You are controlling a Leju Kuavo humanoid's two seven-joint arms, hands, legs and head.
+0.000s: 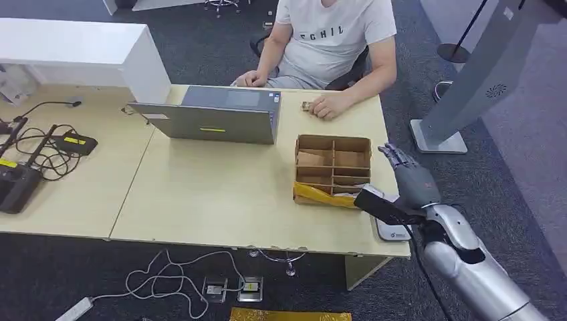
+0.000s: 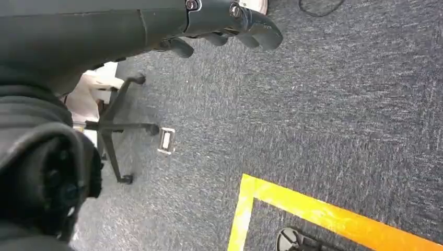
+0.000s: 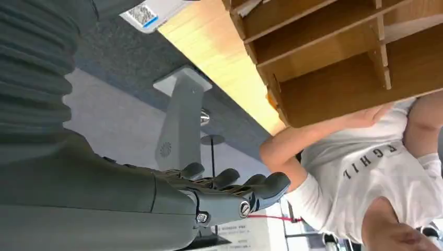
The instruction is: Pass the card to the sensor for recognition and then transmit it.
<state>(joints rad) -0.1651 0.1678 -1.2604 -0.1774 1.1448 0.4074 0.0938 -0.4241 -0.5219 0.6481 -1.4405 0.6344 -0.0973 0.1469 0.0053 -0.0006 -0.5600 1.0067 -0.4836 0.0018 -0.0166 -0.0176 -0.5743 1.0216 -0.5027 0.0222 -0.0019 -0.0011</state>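
Right hand (image 1: 409,175): fingers apart, empty, right of the box (image 1: 332,170).
Left hand (image 2: 230,23): hanging, fingers open, empty.
Next: I'd reach left, low over the worktop (image 1: 220,194).

My right hand (image 1: 409,175) is dark grey on a silver arm. The divided box (image 1: 333,168) is brown cardboard, the desk (image 1: 214,194) pale wood, the laptop (image 1: 214,115) grey, the carpet (image 2: 339,104) speckled grey with a yellow stripe (image 2: 324,214).

Even, bright indoor light fell from overhead on the pale wooden tabletop (image 1: 220,194); shadows were soft and short, with a faint sheen on the white raised counter block (image 1: 80,47). The head view was slightly soft and compressed; in the wrist views the dark grey speckled carpet (image 2: 334,115) was sharp while near parts blurred.
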